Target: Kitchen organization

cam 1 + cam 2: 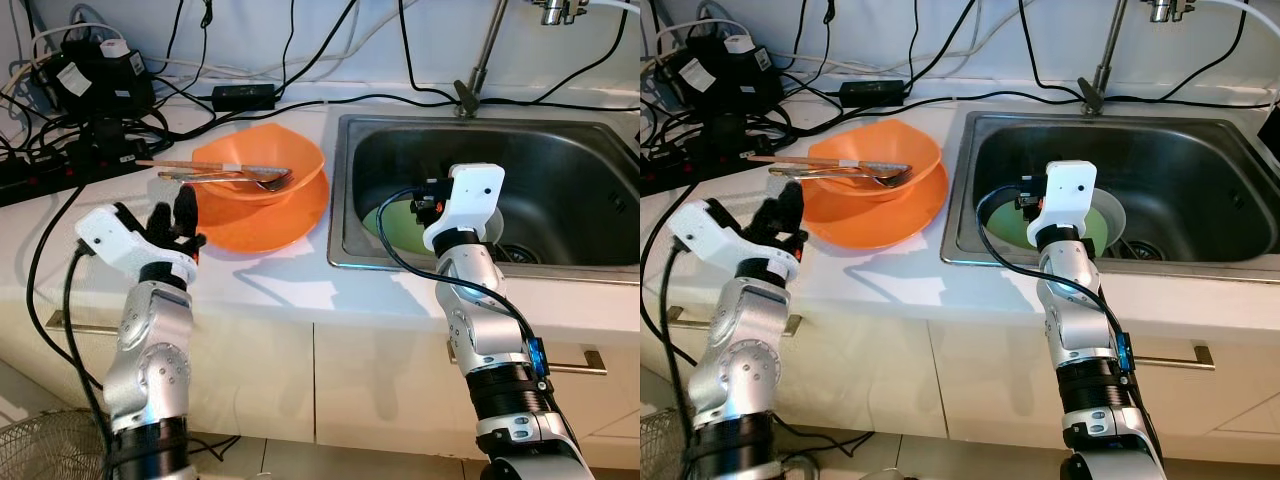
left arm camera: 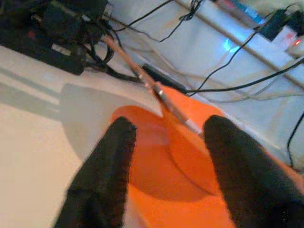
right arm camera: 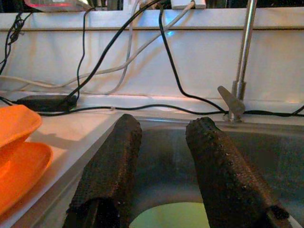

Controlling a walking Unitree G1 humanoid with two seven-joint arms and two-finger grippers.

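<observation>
On the white counter (image 1: 270,290) I see an orange bowl (image 1: 262,160) that sits inside a wider orange plate (image 1: 268,222), both glossy and smooth. Across the bowl's rim lie 2 utensils: a fork (image 1: 240,180) of grey metal and a pair of chopsticks (image 1: 200,166) with a pale wooden tone. Their long axis runs nearly parallel to the counter's front edge, and the handles stick out past the rim on the robot's left, toward the tangle of black cables and power strips (image 1: 70,110). The fork's tines rest on the right part of the bowl. My left gripper (image 1: 172,222) hovers just beside the plate's left edge, its 2 black fingers (image 2: 102,175) spread apart with nothing between them, aimed at the bowl. In the steel sink (image 1: 580,170) lies a pale green plate (image 1: 1102,222), partly hidden behind my right arm. My right gripper (image 3: 164,175) is above the sink's left part, over the green plate, with its fingers also apart and holding nothing. The faucet (image 1: 480,60) stands behind the sink.
</observation>
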